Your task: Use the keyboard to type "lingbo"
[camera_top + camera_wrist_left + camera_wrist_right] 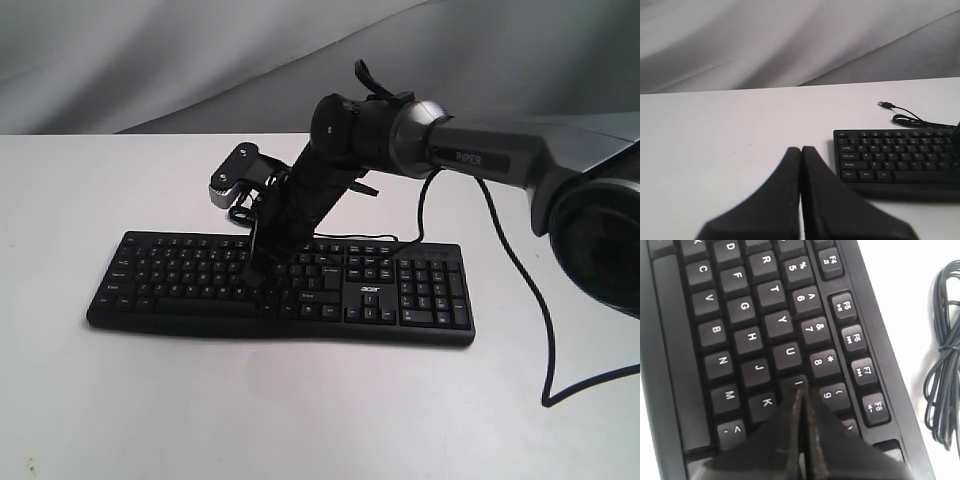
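Note:
The long black keyboard (200,285) with white legends and an acer logo lies across the white table. My right gripper (801,391) is shut, its joined tips down on the I key (794,383), between the U, K, 8 and 9 keys. In the exterior view the right gripper (256,270) reaches across onto the keyboard's middle letter rows. My left gripper (801,150) is shut and empty above bare table, well away from the keyboard (895,160) and pointing nearly level. The left arm does not show in the exterior view.
The keyboard's thin black cable (942,365) lies coiled behind the function row, its USB plug (885,104) loose on the table. The white table (300,410) ends at a grey cloth backdrop (150,60). The right arm's own cable (535,310) hangs at the right.

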### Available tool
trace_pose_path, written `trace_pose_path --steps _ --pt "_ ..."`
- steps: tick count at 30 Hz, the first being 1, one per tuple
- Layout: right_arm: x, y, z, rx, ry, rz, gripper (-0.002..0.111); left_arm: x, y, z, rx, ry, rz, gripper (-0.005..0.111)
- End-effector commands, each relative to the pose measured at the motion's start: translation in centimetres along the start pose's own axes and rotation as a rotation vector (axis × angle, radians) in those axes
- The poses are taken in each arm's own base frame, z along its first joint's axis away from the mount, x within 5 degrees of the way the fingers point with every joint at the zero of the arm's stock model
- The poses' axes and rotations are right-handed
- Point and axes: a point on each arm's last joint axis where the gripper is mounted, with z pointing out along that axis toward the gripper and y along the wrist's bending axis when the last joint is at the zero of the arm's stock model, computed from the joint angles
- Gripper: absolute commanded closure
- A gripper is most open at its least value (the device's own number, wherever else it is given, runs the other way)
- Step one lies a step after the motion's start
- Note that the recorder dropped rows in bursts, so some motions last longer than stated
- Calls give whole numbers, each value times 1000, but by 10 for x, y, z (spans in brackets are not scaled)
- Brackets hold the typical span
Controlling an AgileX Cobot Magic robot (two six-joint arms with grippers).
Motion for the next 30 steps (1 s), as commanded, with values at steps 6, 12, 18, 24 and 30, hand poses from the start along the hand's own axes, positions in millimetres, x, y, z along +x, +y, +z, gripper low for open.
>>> trace_pose_path --steps 6,12,18,24,30 --pt "5 -4 3 8 14 -9 108 1 0 0 1 -5 -6 106" --pt "7 -4 6 4 21 -6 108 1 0 0 1 -5 -6 106" --pt "7 -4 6 5 20 -3 108 1 0 0 1 -5 -6 106" --pt "-11 0 -32 36 -27 -38 108 1 0 0 1 -5 -6 106" --pt "-31 12 -96 64 -85 -48 108 1 0 0 1 -5 -6 106"
